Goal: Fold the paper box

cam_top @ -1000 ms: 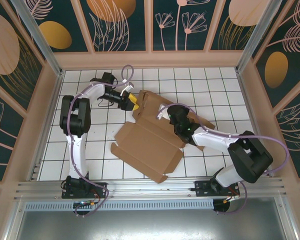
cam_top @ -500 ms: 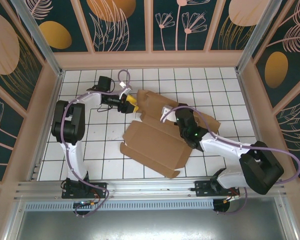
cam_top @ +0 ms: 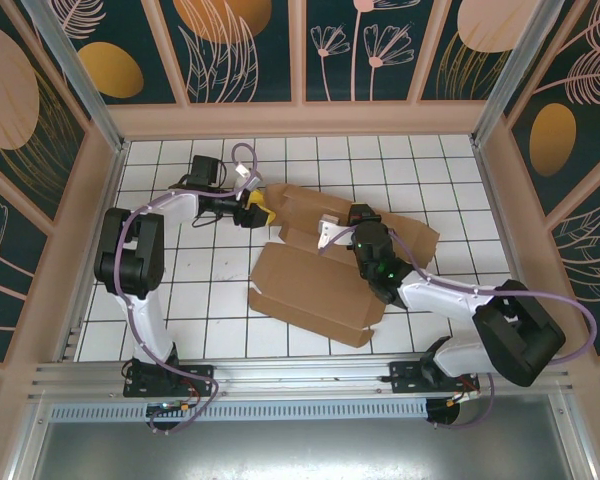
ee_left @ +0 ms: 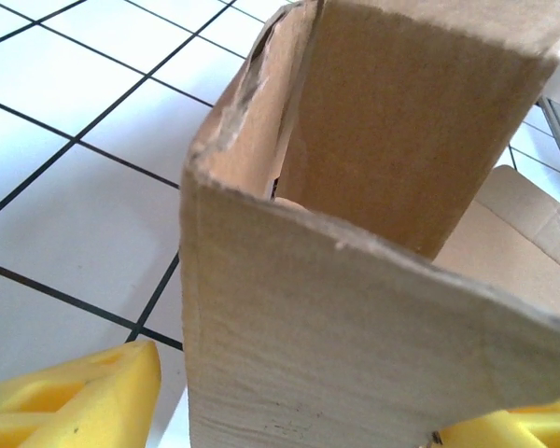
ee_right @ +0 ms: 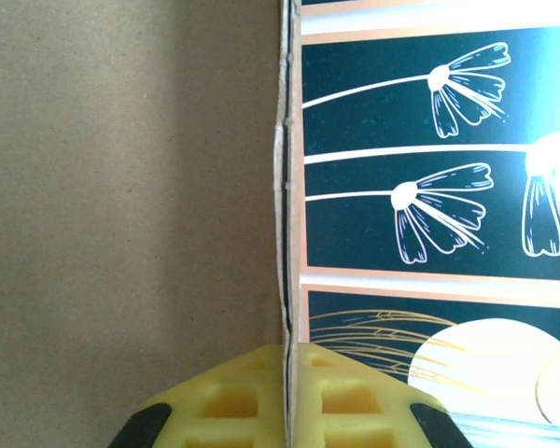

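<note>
Paper box (cam_top: 315,290) is lying half-formed on the white tiled desk (cam_top: 180,300). Its long axis is running from the left end effector (cam_top: 258,210) away to that end effector's right, slanting slightly toward the near edge. The left end effector is sitting at the box's left end, so nearly all the cardboard is stretching off to its right. The right end effector (ee_right: 286,369) is working at the far long wall's top edge, with the big near panel lying on its near side.

The left end effector is standing spread. In its wrist view, its yellow fingers (ee_left: 75,397) are flanking an upright corner wall. A sliver of tile is showing between the left finger and the cardboard, so nothing is being squeezed there. The right end effector is pressed together, and a panel edge is running straight down into the seam between its pads, so it seems to be pinching a flap of the paper box.

Judging from this, the coming move is turning on that left-end wall, which is standing directly ahead of the left end effector. That makes the left the nearer of the 2 arms, with the right one acting as the anchor.
</note>
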Action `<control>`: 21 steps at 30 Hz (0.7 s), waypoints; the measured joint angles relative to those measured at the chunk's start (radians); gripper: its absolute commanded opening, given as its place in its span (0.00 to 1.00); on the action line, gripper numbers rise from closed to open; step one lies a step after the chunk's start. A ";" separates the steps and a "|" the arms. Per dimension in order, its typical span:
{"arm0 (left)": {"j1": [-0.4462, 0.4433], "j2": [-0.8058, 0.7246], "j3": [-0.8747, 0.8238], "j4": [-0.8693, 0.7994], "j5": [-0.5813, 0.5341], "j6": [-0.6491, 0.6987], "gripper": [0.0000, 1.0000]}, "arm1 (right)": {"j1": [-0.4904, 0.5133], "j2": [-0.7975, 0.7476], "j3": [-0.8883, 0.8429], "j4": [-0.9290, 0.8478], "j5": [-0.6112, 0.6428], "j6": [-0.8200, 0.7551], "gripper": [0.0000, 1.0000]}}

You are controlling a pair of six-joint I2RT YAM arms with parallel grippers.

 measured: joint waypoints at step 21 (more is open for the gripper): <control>0.098 -0.019 0.043 -0.044 0.002 0.070 0.76 | -0.016 -0.016 0.005 0.019 -0.019 -0.031 0.00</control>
